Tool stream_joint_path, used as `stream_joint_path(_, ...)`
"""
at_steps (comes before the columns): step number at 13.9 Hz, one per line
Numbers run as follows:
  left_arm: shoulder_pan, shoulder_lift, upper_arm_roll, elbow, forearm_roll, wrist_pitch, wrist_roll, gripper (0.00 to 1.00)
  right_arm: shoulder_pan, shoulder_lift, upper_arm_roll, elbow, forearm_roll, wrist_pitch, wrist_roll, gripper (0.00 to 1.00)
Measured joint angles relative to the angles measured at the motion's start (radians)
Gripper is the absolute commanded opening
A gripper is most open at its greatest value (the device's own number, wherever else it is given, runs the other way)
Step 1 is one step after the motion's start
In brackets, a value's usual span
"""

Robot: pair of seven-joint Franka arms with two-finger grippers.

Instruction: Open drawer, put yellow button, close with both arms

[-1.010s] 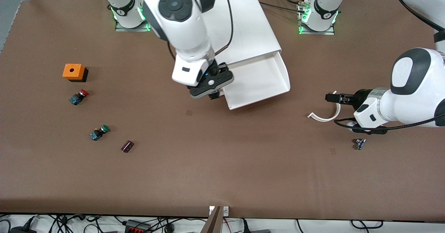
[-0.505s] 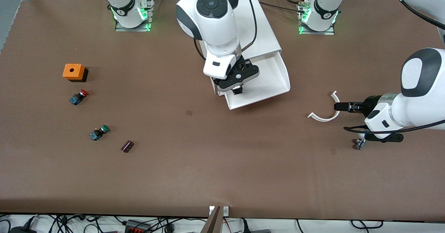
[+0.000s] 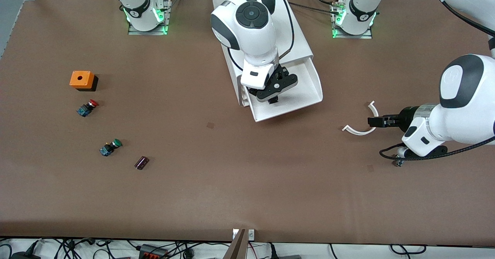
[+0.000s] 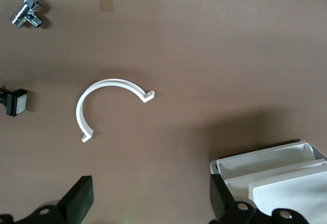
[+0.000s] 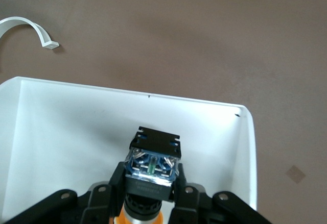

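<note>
I have the right gripper (image 5: pixel 152 203) clamped on the yellow button (image 5: pixel 152 175), its orange-yellow cap down between the fingers and its black-and-blue body pointing out; in the front view, centre of the frame, this gripper (image 3: pixel 273 96) hangs over the drawer (image 3: pixel 309 87), which stands pulled out of the white cabinet (image 3: pixel 297 38) in the upper middle of the frame. In the right wrist view the button sits above the drawer's white floor (image 5: pixel 66 132), not resting on it. My left gripper (image 3: pixel 373 121), at the right edge of the front frame, has its fingers (image 4: pixel 79 201) spread apart and holds nothing; it hovers over the table (image 3: pixel 232 181) beside a white curved clip (image 3: pixel 361 129). At the left of the frame lie an orange box (image 3: pixel 82 80), the red-capped button (image 3: pixel 87 107) and the green-capped button (image 3: pixel 110 147).
</note>
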Motion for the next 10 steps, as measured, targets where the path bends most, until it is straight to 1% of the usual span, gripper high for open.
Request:
stream_joint_path(3, 0.000, 0.001, 0.000, 0.000, 0.000, 0.000, -0.006, 1.00, 0.012, 0.020, 0.003, 0.001, 0.000, 0.011, 0.006, 0.00)
stream_joint_path(4, 0.000, 0.001, 0.000, 0.000, 0.000, 0.000, -0.007, 1.00, 0.021, 0.026, 0.004, 0.001, 0.000, 0.013, 0.014, 0.08)
stream_joint_path(5, 0.000, 0.002, 0.000, 0.000, 0.000, 0.000, -0.008, 1.00, 0.030, 0.031, 0.004, 0.001, 0.000, 0.017, 0.024, 0.31)
stream_joint_path(6, 0.000, 0.002, 0.000, 0.000, 0.000, 0.000, -0.008, 1.00, 0.036, 0.034, 0.004, 0.001, 0.000, 0.019, 0.030, 0.99)
stream_joint_path(10, 0.000, 0.004, 0.000, 0.000, 0.000, 0.000, -0.009, 1.00, 0.039, 0.035, 0.002, 0.005, 0.000, 0.020, 0.035, 1.00)
